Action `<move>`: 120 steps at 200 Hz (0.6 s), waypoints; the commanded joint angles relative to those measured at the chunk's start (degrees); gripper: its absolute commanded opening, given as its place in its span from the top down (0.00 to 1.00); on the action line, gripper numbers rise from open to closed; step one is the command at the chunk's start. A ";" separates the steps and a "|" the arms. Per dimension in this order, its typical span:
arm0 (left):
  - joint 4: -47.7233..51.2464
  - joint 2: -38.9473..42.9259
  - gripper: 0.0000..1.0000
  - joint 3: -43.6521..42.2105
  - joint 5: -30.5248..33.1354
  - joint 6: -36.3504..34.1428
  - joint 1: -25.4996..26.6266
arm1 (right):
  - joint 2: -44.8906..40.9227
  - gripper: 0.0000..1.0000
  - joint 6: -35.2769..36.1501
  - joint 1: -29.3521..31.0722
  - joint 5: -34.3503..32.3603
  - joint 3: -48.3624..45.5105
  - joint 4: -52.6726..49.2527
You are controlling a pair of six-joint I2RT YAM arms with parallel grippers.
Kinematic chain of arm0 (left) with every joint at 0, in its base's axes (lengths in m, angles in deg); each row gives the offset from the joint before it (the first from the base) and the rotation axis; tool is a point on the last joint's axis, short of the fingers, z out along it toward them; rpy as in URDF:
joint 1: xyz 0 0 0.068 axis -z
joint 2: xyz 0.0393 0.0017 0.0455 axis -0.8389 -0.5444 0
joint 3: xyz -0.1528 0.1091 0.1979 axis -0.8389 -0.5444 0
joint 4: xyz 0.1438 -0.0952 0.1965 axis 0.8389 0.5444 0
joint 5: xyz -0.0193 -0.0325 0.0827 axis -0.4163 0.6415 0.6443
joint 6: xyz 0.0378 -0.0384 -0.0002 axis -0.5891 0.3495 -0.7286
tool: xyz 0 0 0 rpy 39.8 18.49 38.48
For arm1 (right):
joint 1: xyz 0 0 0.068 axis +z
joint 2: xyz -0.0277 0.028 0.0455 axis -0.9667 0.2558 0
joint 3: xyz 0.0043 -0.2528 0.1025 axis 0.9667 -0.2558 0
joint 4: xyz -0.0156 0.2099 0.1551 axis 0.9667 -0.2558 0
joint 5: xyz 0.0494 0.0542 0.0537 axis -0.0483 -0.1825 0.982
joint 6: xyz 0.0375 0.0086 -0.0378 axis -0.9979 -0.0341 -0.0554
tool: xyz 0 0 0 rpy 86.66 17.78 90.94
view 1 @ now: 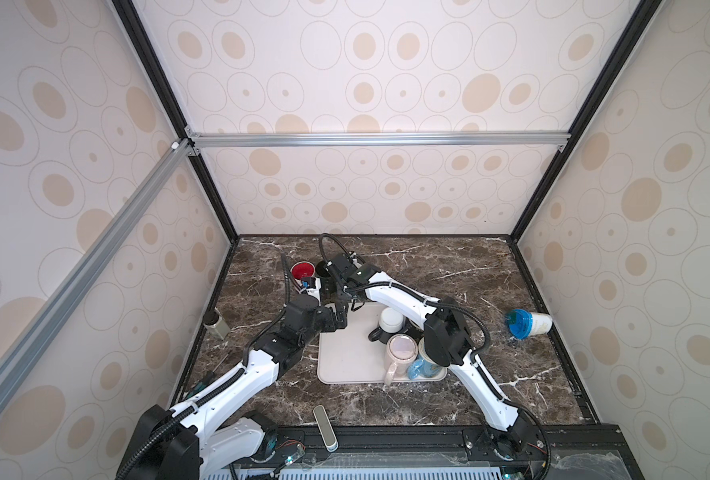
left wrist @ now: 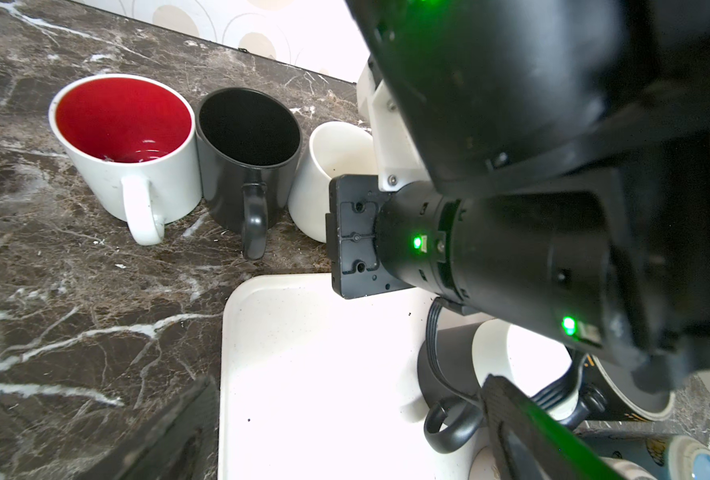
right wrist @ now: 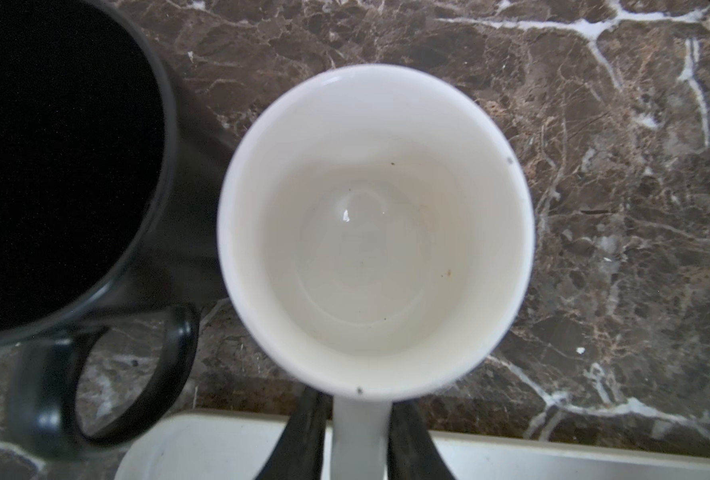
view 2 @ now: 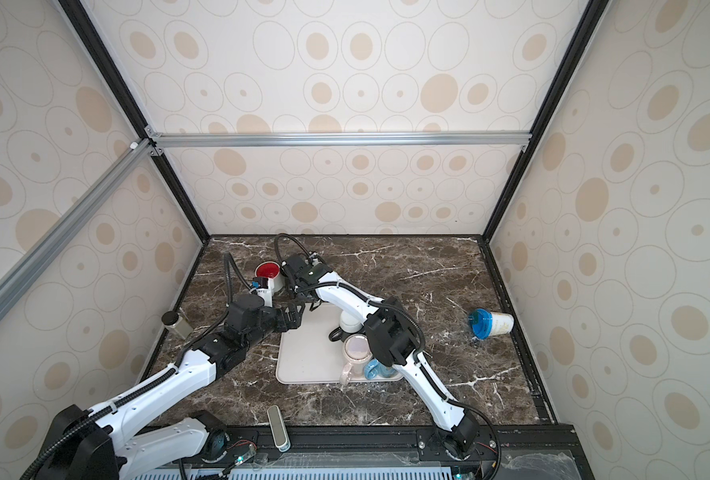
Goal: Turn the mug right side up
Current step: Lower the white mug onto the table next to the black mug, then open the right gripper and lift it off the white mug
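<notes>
progress: i see the white mug (right wrist: 374, 232) upright on the table (right wrist: 594, 166), just beside the black mug (right wrist: 54, 166) | right hand (right wrist: 357, 411) narrow, clamped on its handle | left hand (view 1: 340, 318) wide, empty | to do: only the release, i judge

White mug (right wrist: 376, 232): handle cut off at frame edge, btw right gripper (right wrist: 358, 428) fingers. Black mug (right wrist: 54, 166) cropped. Blue mug (view 1: 419, 368) partly hidden behind right arm (view 1: 444, 336).
</notes>
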 commanded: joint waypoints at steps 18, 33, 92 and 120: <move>0.62 1.22 0.00 0.07 1.74 -0.27 -0.20 | -1.65 0.73 -0.33 0.40 0.32 -1.53 -0.02; 0.88 1.35 0.00 0.11 1.90 -0.60 -0.16 | -3.29 0.73 0.42 0.28 0.31 -2.60 0.21; 0.84 1.39 0.00 0.24 1.75 -1.88 -0.23 | -13.79 0.74 6.80 -0.88 3.69 -9.52 4.82; 0.16 1.53 0.00 -0.18 1.23 -2.51 -0.23 | -18.56 0.74 9.87 -1.66 4.53 -13.45 5.50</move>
